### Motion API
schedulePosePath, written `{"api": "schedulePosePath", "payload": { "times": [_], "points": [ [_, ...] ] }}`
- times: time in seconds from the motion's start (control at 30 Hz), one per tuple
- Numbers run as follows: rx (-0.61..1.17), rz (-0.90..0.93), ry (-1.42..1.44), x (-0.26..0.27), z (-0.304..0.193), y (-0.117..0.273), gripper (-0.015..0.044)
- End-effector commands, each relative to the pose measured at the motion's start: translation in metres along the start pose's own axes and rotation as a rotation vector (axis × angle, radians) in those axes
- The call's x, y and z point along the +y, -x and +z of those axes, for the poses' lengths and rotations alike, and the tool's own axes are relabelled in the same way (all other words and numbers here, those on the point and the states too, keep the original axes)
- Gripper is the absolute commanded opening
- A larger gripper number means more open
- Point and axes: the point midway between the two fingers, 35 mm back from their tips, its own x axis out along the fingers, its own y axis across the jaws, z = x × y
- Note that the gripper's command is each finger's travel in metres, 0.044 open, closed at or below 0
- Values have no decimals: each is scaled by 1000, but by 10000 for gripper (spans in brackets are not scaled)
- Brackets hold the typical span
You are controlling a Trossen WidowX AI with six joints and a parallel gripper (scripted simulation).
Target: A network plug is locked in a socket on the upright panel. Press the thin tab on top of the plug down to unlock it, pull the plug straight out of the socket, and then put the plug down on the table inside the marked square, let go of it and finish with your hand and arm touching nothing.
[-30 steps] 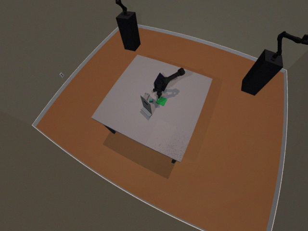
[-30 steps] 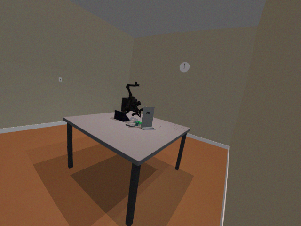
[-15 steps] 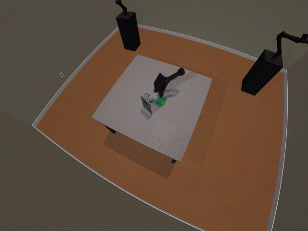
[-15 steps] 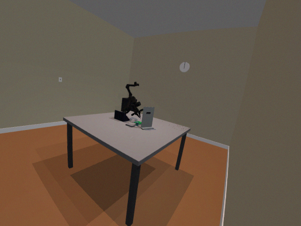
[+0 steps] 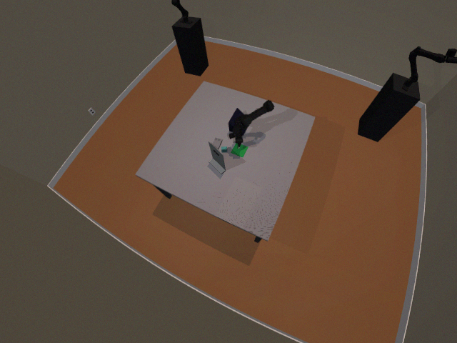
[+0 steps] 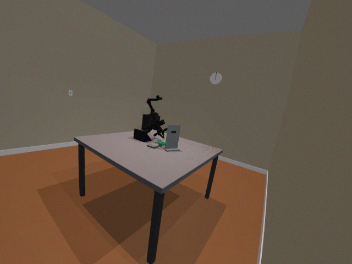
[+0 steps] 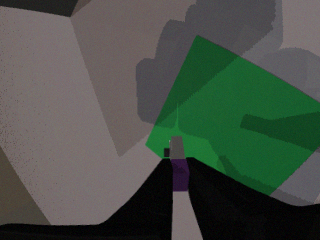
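The black hand (image 7: pixel 179 172) is pinching the small purple-and-grey network plug (image 7: pixel 179 175), apparently already freed, over the flat green marked square (image 7: pixel 248 130) (near corner) on the grey bench (image 7: pixel 60 127). Next: lowering, releasing, retreating.

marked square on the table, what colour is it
Bright green; the marked square shows best in the wrist view, just beyond the fingers.

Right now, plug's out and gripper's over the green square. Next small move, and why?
Probably lower straight down a little before releasing. The gripper is shut on the plug, whose tip sits just over the near corner of the green square, apparently above the table. Nudging slightly further over the green first would give more margin inside the mark.
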Motion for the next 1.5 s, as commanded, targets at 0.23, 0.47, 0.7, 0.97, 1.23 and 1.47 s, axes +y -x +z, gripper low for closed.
{"api": "schedulePosePath", "payload": {
  "times": [0.23,0.47,0.7,0.97,1.23,1.47],
  "points": [
    [-3,-10,-9,-8,2,-10,0],
    [-3,-11,-9,-12,2,-16,0],
    [-3,-10,-9,-15,2,-21,0],
    [-2,-8,-9,-19,1,-26,0],
    [0,-4,-11,-23,-1,-31,0],
    [3,0,-12,-27,-2,-35,0]
  ]
}}
